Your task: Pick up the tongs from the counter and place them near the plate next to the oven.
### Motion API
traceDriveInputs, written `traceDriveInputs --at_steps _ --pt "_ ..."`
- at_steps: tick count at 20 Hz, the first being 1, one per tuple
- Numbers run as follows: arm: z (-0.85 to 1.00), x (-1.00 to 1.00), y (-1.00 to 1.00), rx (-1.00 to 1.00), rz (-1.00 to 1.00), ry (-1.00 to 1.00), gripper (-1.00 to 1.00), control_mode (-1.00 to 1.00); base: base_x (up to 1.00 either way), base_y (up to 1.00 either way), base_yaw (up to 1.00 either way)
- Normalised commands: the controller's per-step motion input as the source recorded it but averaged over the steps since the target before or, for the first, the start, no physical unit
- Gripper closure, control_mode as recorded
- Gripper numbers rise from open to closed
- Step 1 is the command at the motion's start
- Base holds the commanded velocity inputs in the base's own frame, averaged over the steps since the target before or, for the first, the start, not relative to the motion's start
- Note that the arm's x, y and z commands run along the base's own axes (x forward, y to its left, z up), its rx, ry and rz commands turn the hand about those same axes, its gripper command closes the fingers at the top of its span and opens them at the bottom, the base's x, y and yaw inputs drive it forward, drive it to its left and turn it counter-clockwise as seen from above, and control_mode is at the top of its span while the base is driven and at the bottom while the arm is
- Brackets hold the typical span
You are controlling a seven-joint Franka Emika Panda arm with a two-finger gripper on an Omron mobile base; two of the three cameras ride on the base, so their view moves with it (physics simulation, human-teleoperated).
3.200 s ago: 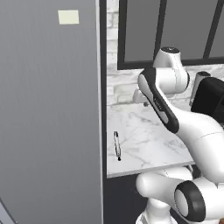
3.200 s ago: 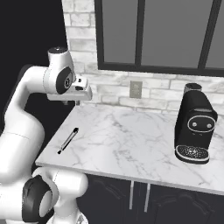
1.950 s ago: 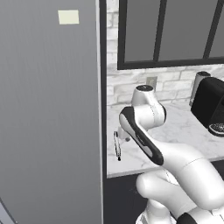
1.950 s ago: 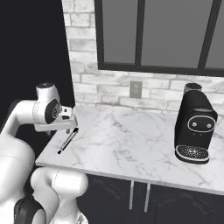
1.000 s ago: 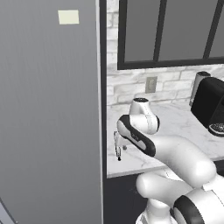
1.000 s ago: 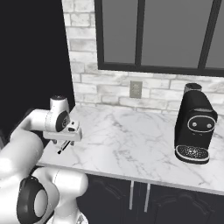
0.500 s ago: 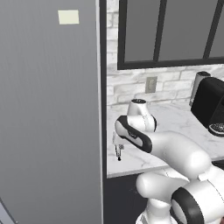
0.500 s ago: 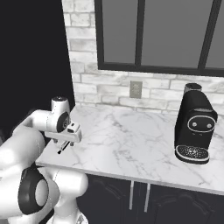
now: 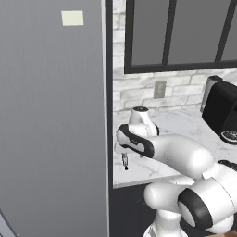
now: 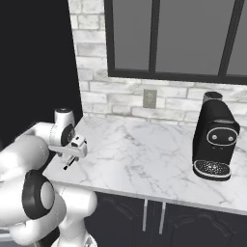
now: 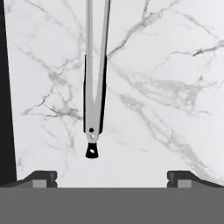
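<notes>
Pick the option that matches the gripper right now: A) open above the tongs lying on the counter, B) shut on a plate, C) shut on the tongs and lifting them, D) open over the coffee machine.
A: the gripper has its fingertips spread wide, with the tongs lying flat on the marble counter between them, not gripped.

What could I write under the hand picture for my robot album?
Open hand hovers over the tongs lying on the marble counter, not yet gripping them.

Bare counter point(image 11: 166, 87) around tongs point(image 11: 94, 87), claw-wide
</notes>
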Motion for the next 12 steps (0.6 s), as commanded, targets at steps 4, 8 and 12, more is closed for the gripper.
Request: traceDriveInputs --at_steps 4,8,12 --pt "-0.27 0.12 0.02 0.0 -0.02 0.04 -1.0 -1.0 0.0 0.0 0.0" --pt "-0.2 0.14 0.07 0.0 -0.02 0.06 -1.0 -1.0 0.0 0.0 0.0" --pt "-0.13 0.1 0.13 0.0 -0.02 0.04 -1.0 -1.0 0.0 0.0 0.0"
